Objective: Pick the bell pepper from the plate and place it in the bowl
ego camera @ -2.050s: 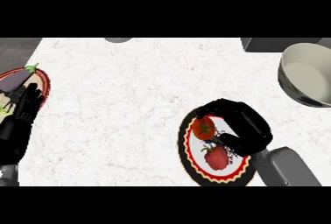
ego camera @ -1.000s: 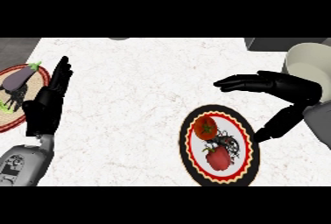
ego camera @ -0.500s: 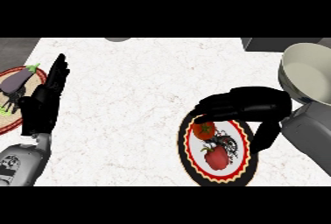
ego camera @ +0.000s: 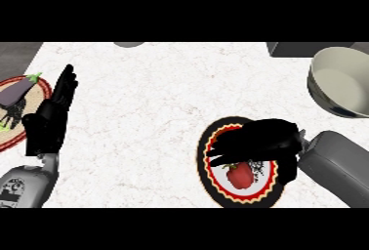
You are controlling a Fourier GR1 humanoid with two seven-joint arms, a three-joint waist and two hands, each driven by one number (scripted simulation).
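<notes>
The red bell pepper (ego camera: 240,176) lies on the lower half of a black-rimmed red and white plate (ego camera: 216,193) at the counter's front right. My right hand (ego camera: 256,141) hovers over the plate's upper half. Its fingers point left and curve down just above the pepper, and its thumb hangs at the pepper's right side. The fingers do not close round the pepper. The grey bowl (ego camera: 346,88) stands at the far right edge, beyond the plate. My left hand (ego camera: 47,122) rests open at the left, fingers up.
A second plate (ego camera: 10,139) at the left edge carries a purple eggplant (ego camera: 18,90), right beside my left hand. A grey object (ego camera: 130,44) and a dark one (ego camera: 296,49) sit at the counter's back edge. White marble counter lies between the two plates.
My right hand swung from near the bowl back down over the plate and now covers its upper half. The pepper has not moved. The left hand stayed raised at the left.
</notes>
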